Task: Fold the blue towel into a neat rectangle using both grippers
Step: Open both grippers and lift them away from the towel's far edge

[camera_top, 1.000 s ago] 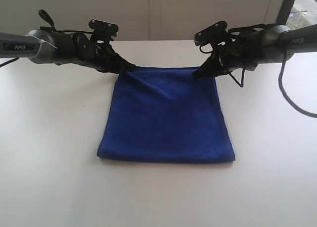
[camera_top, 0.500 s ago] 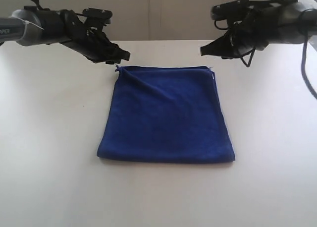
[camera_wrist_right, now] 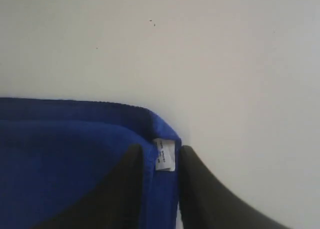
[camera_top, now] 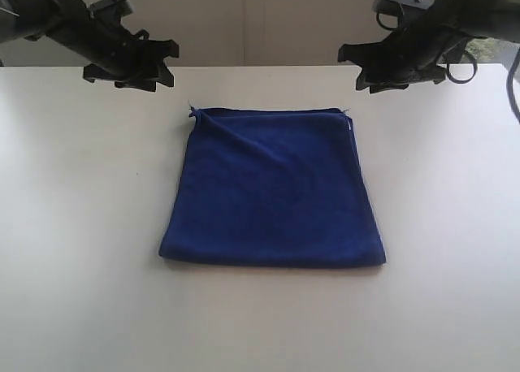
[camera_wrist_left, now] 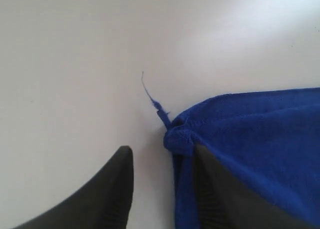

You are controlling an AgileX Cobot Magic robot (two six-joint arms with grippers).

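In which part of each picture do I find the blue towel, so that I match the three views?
Exterior view: the blue towel lies flat at the centre.
Left wrist view: its corner with the loose thread, beside the left gripper's fingers.
Right wrist view: its corner with the white tag, seen between the right gripper's fingers.
Shared landmark: the white table.

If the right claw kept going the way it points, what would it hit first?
Most likely the towel, at the corner with the white tag, which lies straight ahead between the right gripper's open jaws. Its height above the towel is unclear.
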